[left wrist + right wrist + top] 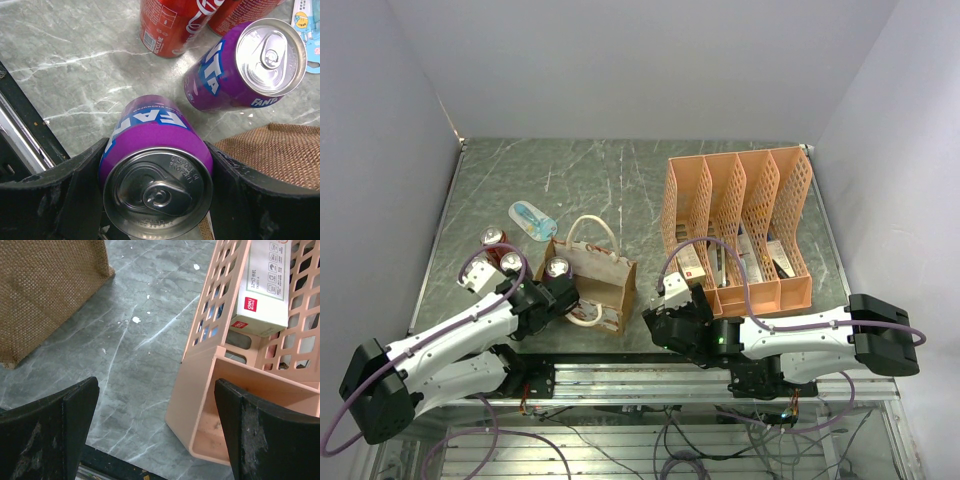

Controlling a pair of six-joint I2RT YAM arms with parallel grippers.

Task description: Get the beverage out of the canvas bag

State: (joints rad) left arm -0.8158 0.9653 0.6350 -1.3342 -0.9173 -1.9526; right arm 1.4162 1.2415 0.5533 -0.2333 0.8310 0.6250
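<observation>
The tan canvas bag with cream handles stands at the front middle of the table. Its weave also shows in the left wrist view and the right wrist view. My left gripper is shut on a purple Fanta can, upright, right at the bag's left rim; the can's silver top shows in the top view. My right gripper is open and empty, low over the table between the bag and the orange file rack. The bag's inside shows in the top view.
A second purple Fanta can and two red cola cans stand left of the bag. A blue packet lies behind them. The orange file rack holds a white box. The table's metal front rail runs close by.
</observation>
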